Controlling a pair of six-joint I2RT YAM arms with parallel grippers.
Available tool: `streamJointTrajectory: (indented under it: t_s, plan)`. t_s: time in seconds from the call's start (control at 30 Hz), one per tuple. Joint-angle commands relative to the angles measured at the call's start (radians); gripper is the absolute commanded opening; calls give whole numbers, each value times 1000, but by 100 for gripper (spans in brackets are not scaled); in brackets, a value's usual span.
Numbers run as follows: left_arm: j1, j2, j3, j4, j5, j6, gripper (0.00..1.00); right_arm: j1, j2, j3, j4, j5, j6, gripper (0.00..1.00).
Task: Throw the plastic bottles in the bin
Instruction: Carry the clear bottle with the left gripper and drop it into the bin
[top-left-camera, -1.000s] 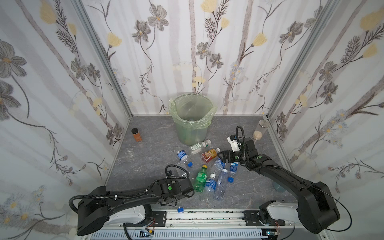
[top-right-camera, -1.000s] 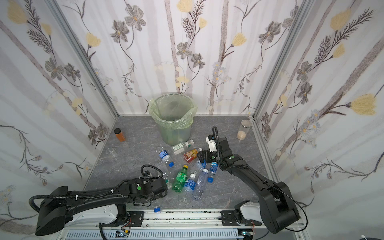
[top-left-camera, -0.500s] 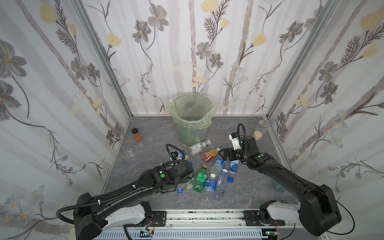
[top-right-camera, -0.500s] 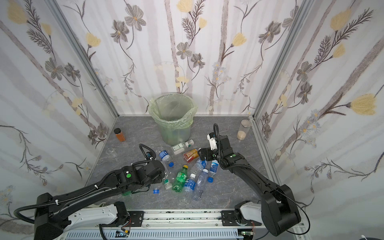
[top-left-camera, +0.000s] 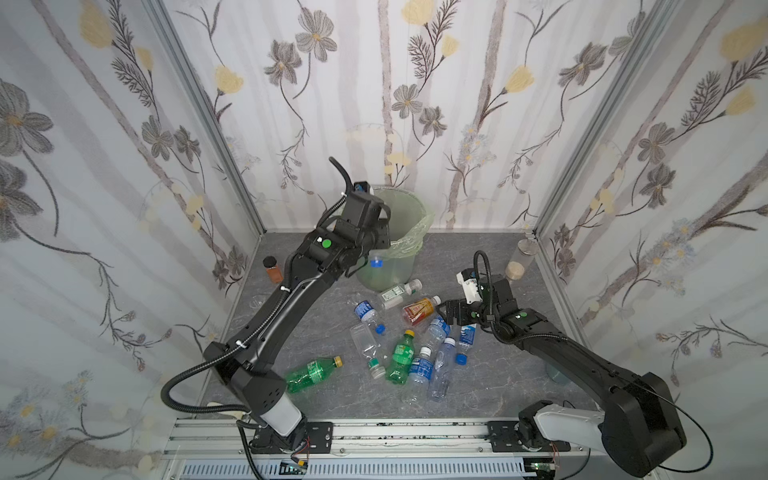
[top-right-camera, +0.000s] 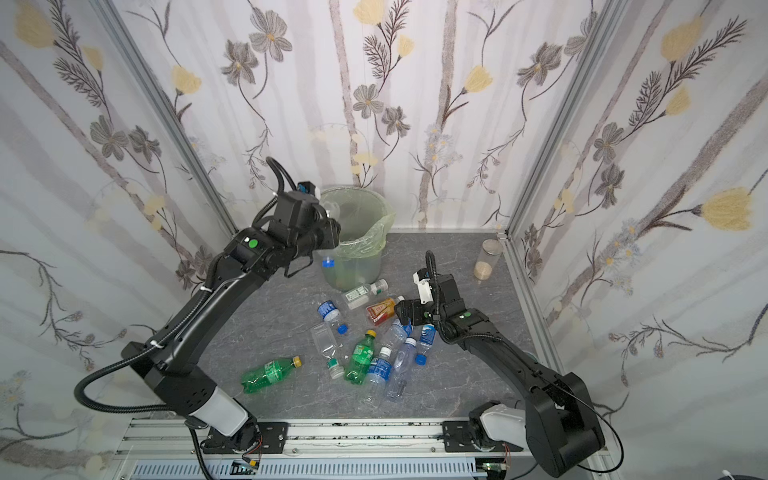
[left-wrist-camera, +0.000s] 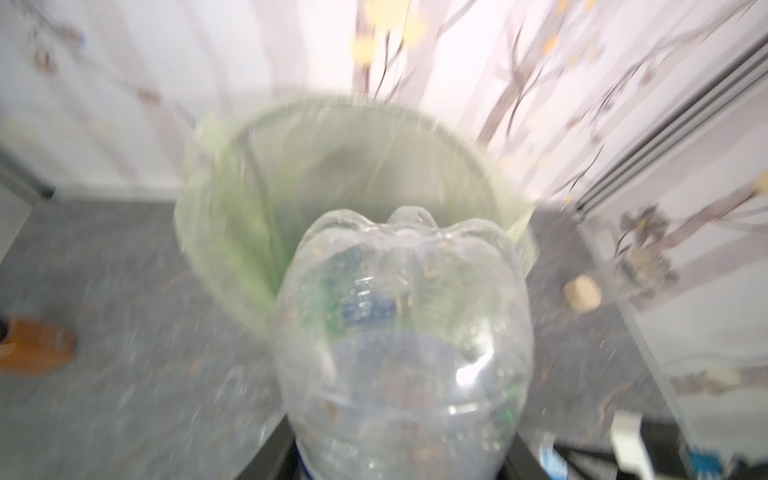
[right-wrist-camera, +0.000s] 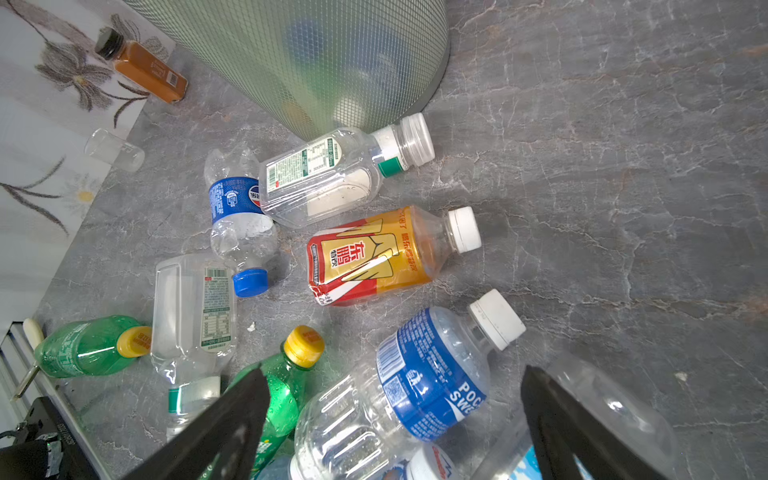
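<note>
Matte black left arm and right arm — white base sleeves, green wrist dots, ribbed black cables.

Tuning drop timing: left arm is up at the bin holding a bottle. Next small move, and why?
Probably carry the left tool a little further over the bin before opening. In the left wrist view the clear bottle is gripped with its base well over the opening, but the outside views show its cap end still short of it, so releasing here might clip the rim.
</note>
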Motion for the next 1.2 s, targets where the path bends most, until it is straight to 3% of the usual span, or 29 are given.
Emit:
streamJointTrajectory:
  t_s: [0.0, 0.07, 0.17, 0.43, 0.77, 0.97, 1.17]
  plan:
    - [82, 183, 286, -1, 114, 43, 71, 8, -30, -36, 30, 23, 32, 95]
    - [114, 283, 410, -8, 87, 49, 100, 11, -52, -47, 30, 30, 44, 95]
    - [127, 297, 388, -13, 75, 69, 100, 15, -80, -44, 4, 42, 44, 95]
    - [126, 71, 39, -9, 10, 99, 100, 15, -107, -23, -77, 81, 56, 95]
    - [127, -333, -504, 54, -100, 87, 100, 16, -195, -100, -234, 332, 204, 93]
    - [132, -544, -781, 160, -136, 64, 100, 15, -186, -182, -152, 287, 247, 92]
    - [141, -639, -961, 205, -158, 31, 100, 14, -79, -206, -33, 256, 256, 88]
